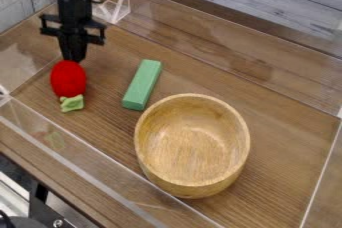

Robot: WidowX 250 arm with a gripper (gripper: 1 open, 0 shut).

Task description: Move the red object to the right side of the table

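Wood-grain table (261, 77), clear walls around it; nearest me sits the wooden bowl (194, 142). Left of the bowl and farther back, the red object (70, 75) looks light, smooth and prone to roll, best pinched across its middle. Just beyond, the gripper (76, 54) has its fingers drawn together at the fruit's top, possibly nipping it.

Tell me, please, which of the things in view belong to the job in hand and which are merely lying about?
Part of the job: red toy fruit; gripper, shut, at the fruit's top; table, whose right side is the goal.
Lying about: green rectangular block; wooden bowl, with nothing in it.
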